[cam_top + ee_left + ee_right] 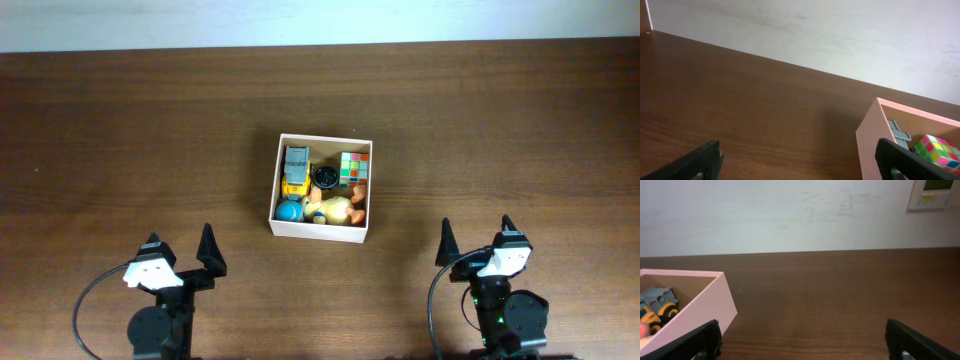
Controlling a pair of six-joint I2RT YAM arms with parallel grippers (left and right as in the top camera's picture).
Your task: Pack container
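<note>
Brown table (120, 130), container (320, 229) cut off in wrist views, toys (335, 208) overlapping

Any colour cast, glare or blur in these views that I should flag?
Overhead: even light, no glare, the container crisp, its walls white. Left wrist: those walls read pink, a colour cast. Right wrist: the same pink cast, no glare on the table.

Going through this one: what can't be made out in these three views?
- Overhead: the toys at the robot-side end of the container, below the yellow truck and puzzle cube, are too small and too piled up to identify.
- Left wrist: most of the container is cut off by the right and bottom edges.
- Right wrist: the left edge cuts off the container, and its wall hides nearly everything but the yellow truck.
</note>
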